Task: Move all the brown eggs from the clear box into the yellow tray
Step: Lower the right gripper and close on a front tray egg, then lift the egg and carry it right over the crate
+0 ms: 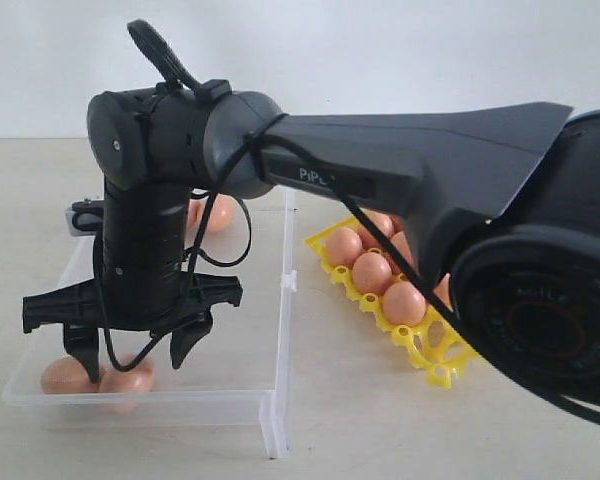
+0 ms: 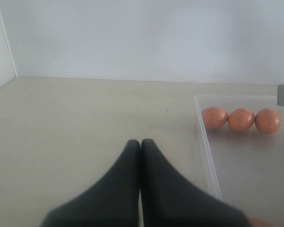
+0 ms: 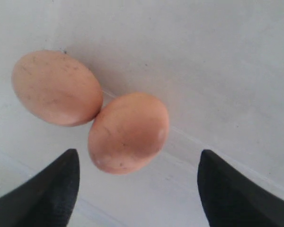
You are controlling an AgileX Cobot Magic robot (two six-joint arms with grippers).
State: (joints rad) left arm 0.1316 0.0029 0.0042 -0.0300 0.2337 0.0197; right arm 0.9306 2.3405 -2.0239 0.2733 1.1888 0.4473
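Right gripper [image 1: 135, 352], jaws spread, over two brown eggs [image 3: 128, 132] in clear box [image 1: 210, 402] corner
Spread wide, apparently to straddle one egg; left gripper [image 2: 141, 146] clenched empty, idle beside box; yellow tray [image 1: 435, 362] part-filled

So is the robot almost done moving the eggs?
Not yet. Several brown eggs already sit in the yellow tray. The right gripper hovers open over two more in the clear box, holding nothing. Three others wait at its far end.
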